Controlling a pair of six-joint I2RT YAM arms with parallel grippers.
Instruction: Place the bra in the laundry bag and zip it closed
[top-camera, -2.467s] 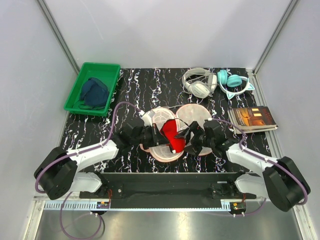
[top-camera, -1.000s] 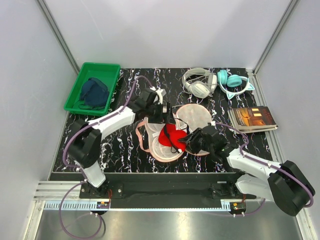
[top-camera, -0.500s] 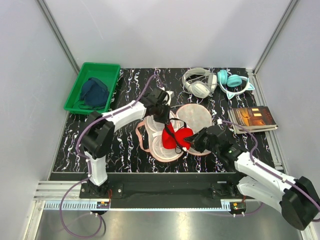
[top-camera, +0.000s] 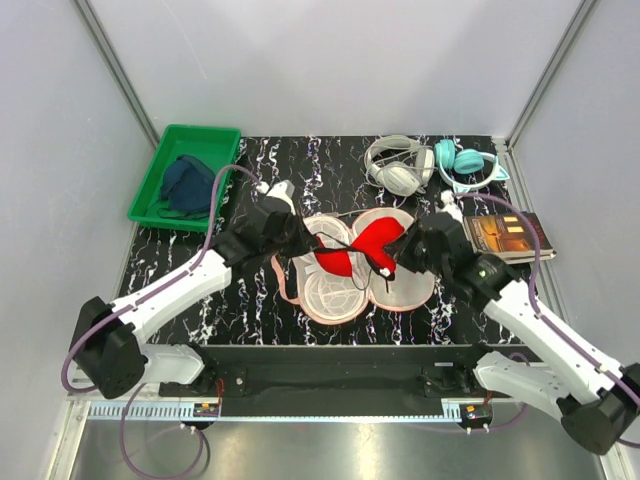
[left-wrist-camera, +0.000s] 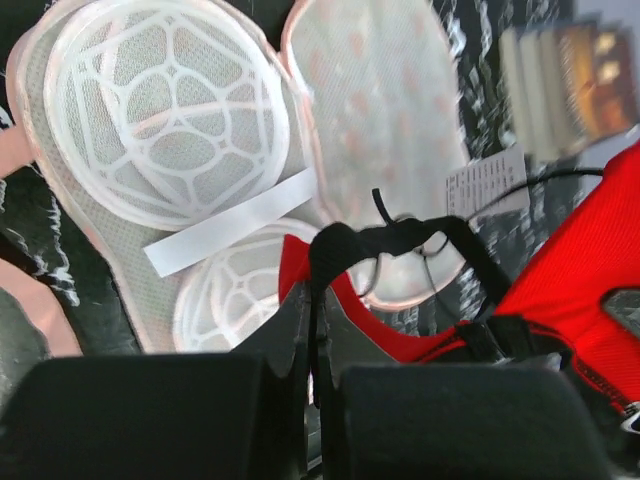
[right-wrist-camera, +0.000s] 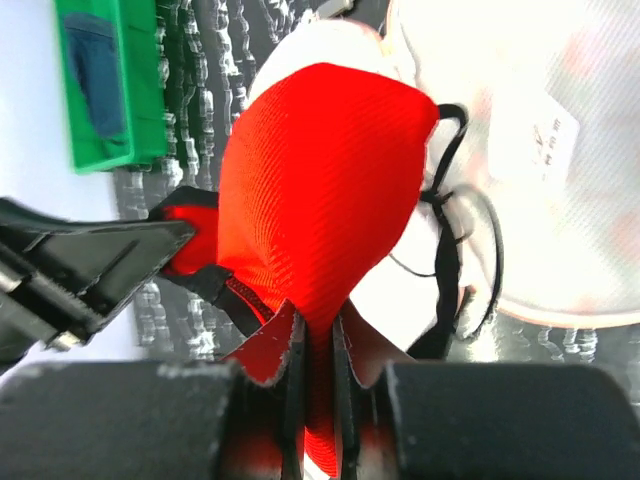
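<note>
The red bra (top-camera: 355, 248) hangs stretched just above the open laundry bag (top-camera: 330, 295) at the table's middle. My left gripper (top-camera: 303, 250) is shut on the bra's dark strap at its left end; in the left wrist view the strap (left-wrist-camera: 385, 238) runs into the closed jaws of the left gripper (left-wrist-camera: 318, 305). My right gripper (top-camera: 402, 258) is shut on the bra's right cup. In the right wrist view red fabric (right-wrist-camera: 320, 190) is pinched in the right gripper (right-wrist-camera: 318, 350). The bag lies spread flat, its white mesh domes (left-wrist-camera: 170, 110) and peach half (left-wrist-camera: 375, 130) showing.
A green tray (top-camera: 160, 195) at the back left holds a dark blue garment (top-camera: 188, 185). White headphones (top-camera: 395, 165) and teal cat-ear headphones (top-camera: 465, 168) lie at the back right. A book (top-camera: 505, 237) lies just right of the bag, beside my right arm.
My left gripper shut on the bra's strap and drew back to the left. My right gripper carried the cup up and to the right, so the bra now spans both grippers.
</note>
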